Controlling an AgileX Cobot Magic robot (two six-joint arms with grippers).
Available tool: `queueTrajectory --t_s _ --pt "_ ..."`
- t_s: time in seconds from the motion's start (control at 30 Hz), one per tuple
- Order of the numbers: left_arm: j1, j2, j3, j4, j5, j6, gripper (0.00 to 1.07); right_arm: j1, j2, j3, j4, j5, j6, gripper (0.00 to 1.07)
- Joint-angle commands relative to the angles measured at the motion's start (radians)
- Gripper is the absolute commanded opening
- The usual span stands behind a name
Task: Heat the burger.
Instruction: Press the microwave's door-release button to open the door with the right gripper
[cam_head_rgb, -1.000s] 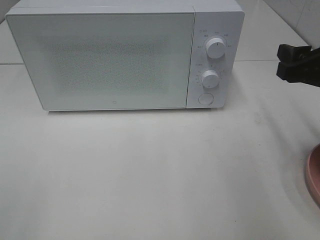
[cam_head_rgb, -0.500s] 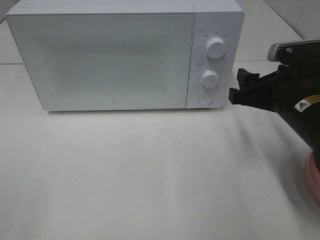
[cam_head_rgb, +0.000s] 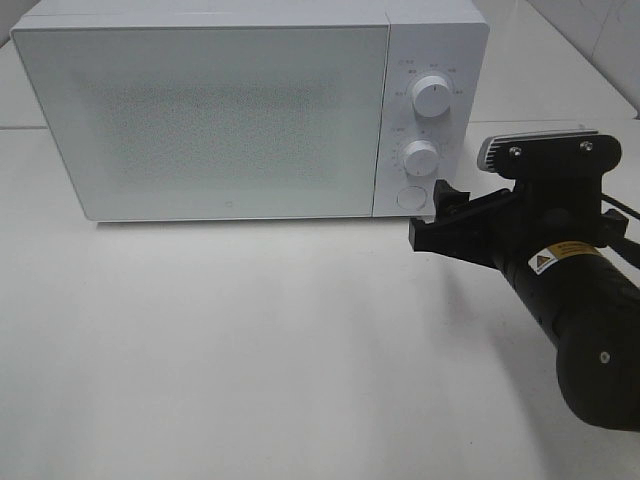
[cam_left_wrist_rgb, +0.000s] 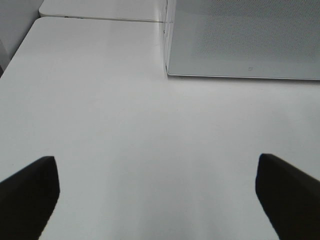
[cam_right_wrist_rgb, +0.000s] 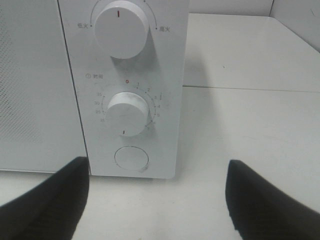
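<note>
The burger is out of view in every frame. A white microwave (cam_head_rgb: 200, 110) stands at the back of the table with its door shut. My right gripper (cam_head_rgb: 432, 218) is open and empty, low in front of the control panel, close to the round button (cam_head_rgb: 411, 197). In the right wrist view its black fingers (cam_right_wrist_rgb: 50, 200) frame that button (cam_right_wrist_rgb: 131, 158), under the timer knob (cam_right_wrist_rgb: 126, 113). My left gripper (cam_left_wrist_rgb: 159, 197) is open over bare table, with nothing between its fingers (cam_left_wrist_rgb: 27, 195). It does not show in the exterior view.
The control panel carries an upper knob (cam_head_rgb: 431, 97) and a lower knob (cam_head_rgb: 421, 158). The microwave's front left corner (cam_left_wrist_rgb: 167, 70) lies ahead of the left gripper. White table (cam_head_rgb: 250, 340) stretches in front of the microwave. The right arm (cam_head_rgb: 580, 310) fills the right side.
My right arm has swung in from the right edge towards the microwave's control panel. It now covers the pink rim that showed at the right edge. The microwave has not changed.
</note>
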Motion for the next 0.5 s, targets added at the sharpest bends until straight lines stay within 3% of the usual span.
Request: queueTrajectory --t_s 0.03,0.5 --pt "-0.002 -0.02 0.002 0.001 -0.014 -0.003 1.0 0.028 0.022 -0.034 0.024 -0.019 -0.011 0.75" --pt "-0.002 -0.02 0.002 0.001 -0.014 -0.003 1.0 0.031 0.056 -0.072 0.024 -0.012 -0.002 0.75"
